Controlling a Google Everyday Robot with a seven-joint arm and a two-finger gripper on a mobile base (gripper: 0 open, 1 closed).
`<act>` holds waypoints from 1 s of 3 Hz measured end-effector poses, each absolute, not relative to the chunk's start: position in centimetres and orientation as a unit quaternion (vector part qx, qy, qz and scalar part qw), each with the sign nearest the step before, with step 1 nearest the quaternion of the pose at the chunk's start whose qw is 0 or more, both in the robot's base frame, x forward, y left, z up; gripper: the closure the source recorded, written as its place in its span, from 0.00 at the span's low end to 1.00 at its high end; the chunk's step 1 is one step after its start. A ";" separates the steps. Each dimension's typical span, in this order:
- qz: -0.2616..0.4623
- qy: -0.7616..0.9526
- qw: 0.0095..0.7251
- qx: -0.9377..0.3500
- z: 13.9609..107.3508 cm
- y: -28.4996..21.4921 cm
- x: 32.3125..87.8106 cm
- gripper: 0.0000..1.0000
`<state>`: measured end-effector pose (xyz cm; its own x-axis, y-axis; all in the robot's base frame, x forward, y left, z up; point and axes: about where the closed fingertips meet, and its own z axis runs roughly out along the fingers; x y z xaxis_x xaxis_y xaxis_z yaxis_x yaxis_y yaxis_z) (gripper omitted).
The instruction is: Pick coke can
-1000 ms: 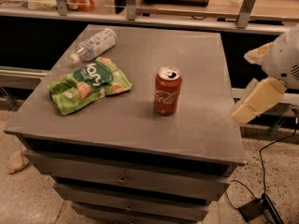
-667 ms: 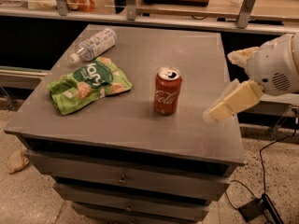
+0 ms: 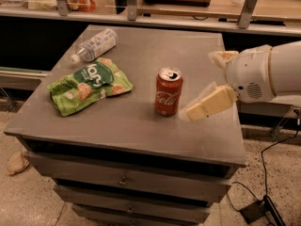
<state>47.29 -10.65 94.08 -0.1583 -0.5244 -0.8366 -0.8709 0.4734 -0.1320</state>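
upright red coke can, white script, silver top, end effector just beside it, spread wide

The coke can is red with white script and a silver top, on a plain grey table. Just right of it hovers the gripper, its spread fingers pale cream-yellow on a white arm. The snack bag is bright green with white lettering and tan pieces; the bottle is clear with a white cap
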 end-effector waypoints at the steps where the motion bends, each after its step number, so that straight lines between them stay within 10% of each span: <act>1: 0.209 0.720 0.462 -0.474 91.1 -8.3 48.9 0.00; 3: 0.204 0.721 0.467 -0.469 90.7 -8.1 49.6 0.00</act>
